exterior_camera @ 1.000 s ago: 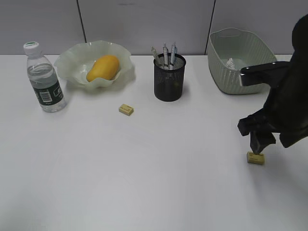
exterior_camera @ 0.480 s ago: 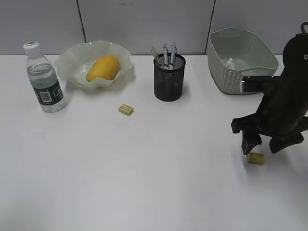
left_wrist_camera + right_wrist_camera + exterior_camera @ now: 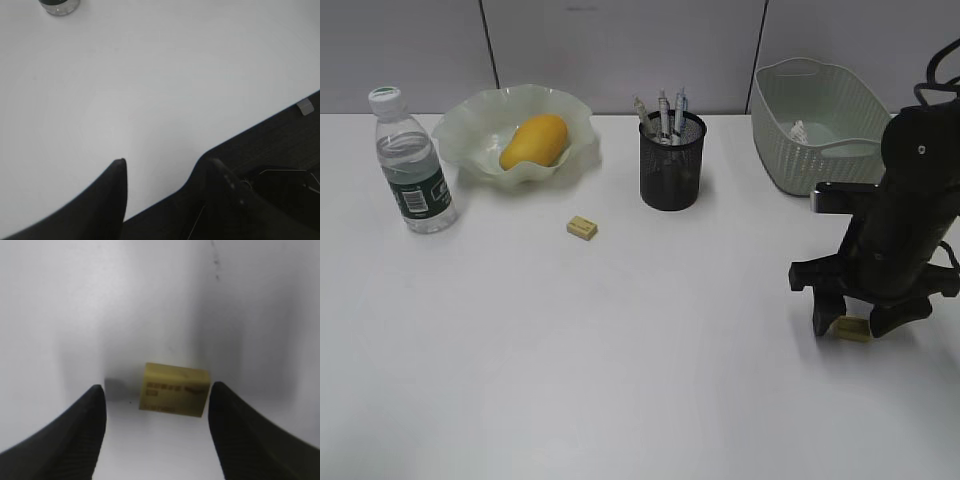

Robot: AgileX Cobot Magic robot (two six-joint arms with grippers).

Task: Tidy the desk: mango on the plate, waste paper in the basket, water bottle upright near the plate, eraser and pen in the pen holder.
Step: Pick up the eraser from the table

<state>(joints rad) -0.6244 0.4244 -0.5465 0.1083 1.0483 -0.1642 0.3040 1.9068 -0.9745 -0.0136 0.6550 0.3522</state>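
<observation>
Right now the right gripper (image 3: 852,322) is down at the desk (image 3: 620,350) on the right side, jaws apart and straddling a small yellow eraser (image 3: 853,329); in the right wrist view that eraser (image 3: 174,390) lies flat on the white surface between the two dark fingers (image 3: 75,430), with a gap on each side, so nothing is gripped. A second eraser (image 3: 582,228) lies on the desk in front of the plate (image 3: 470,125), left of the pen holder (image 3: 672,165). Mango (image 3: 534,141) sits in the plate, back left. Water bottle (image 3: 411,162) stands upright just left of the plate, cap on; the left wrist view catches only its base (image 3: 59,6) at the top edge. Pen holder is at back centre with three pens (image 3: 662,112) standing in it. Basket (image 3: 790,150) is back right, behind the right arm, with the waste paper (image 3: 800,131) showing white inside it. Left gripper (image 3: 167,172) is out of the exterior view; its wrist view shows it hovering over the near edge of the desk, jaws apart, empty, dark floor beyond the edge.
</observation>
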